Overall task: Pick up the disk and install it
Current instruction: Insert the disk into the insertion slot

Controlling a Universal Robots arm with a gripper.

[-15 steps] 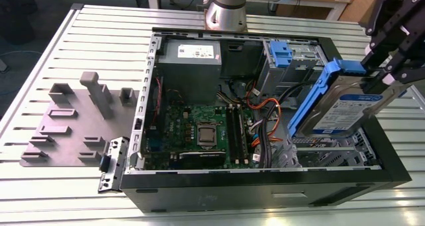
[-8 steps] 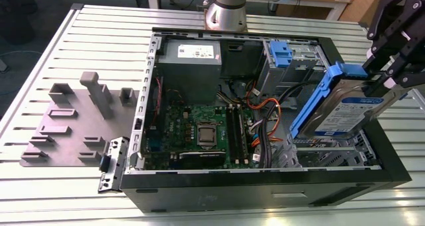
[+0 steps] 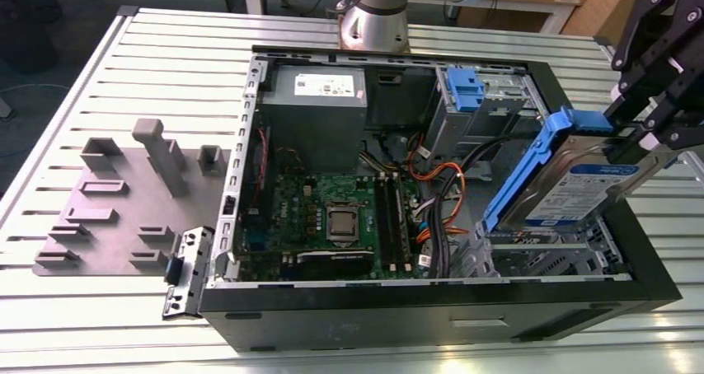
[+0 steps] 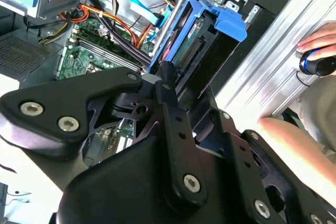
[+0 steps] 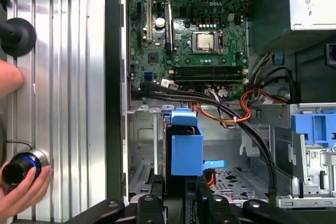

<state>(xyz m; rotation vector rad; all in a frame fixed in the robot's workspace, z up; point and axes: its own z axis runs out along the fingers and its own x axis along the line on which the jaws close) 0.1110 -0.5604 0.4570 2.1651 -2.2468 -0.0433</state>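
Note:
The disk (image 3: 578, 184) is a silver hard drive with a white-and-blue label in a bright blue carrier. It hangs tilted on edge above the open computer case (image 3: 440, 304), over the metal drive bay (image 3: 550, 254) at the exterior view's right. My gripper (image 3: 644, 139) is shut on its upper end. In both wrist views the carrier's blue end (image 5: 184, 148) (image 4: 202, 35) sticks out past my black fingers (image 4: 168, 85), pointing down toward the bay floor (image 5: 231, 179).
The motherboard (image 3: 330, 217) and bundled cables (image 3: 440, 184) lie inside the case. A second blue bracket (image 3: 462, 90) sits at the case's back. A grey fixture plate (image 3: 110, 209) lies at the exterior view's left. A person's hand (image 5: 21, 187) holds a round controller beside the case.

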